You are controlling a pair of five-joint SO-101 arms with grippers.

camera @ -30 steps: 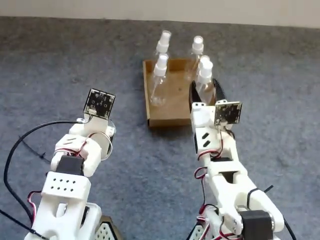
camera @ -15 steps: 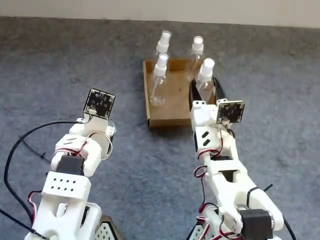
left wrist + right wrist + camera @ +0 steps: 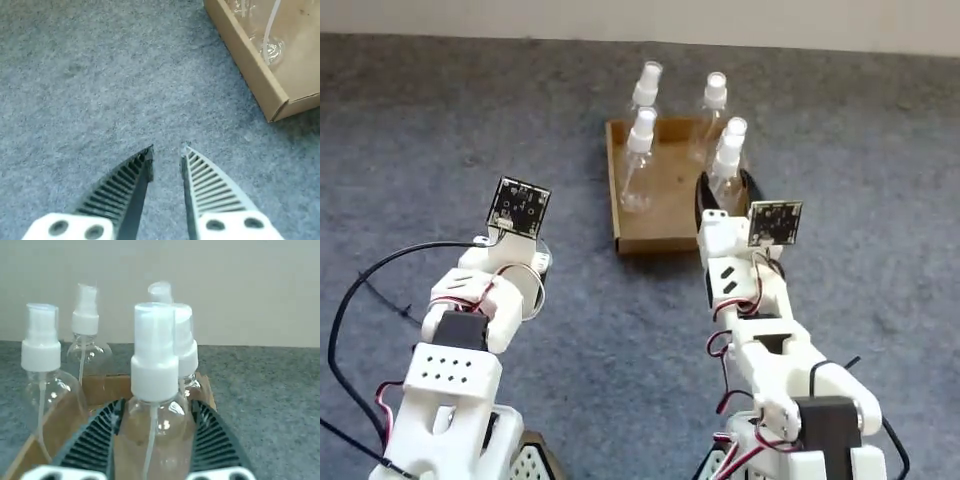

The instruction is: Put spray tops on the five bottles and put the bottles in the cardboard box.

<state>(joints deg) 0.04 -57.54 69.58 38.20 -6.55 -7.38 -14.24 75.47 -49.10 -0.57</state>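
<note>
Boxing step in hand: the right jaws are clamped round a capped bottle (image 3: pixel 728 160) at the near right corner of the cardboard box (image 3: pixel 617 205), the left jaws hang parted and empty off the box's left side, so next I'd say lower it upright and let go.

Clear glossy plastic bottle (image 3: pixel 152 435) with smooth white spray top (image 3: pixel 154 352); matt brown cardboard box (image 3: pixel 670 200); rough grey carpet (image 3: pixel 440 130).
</note>
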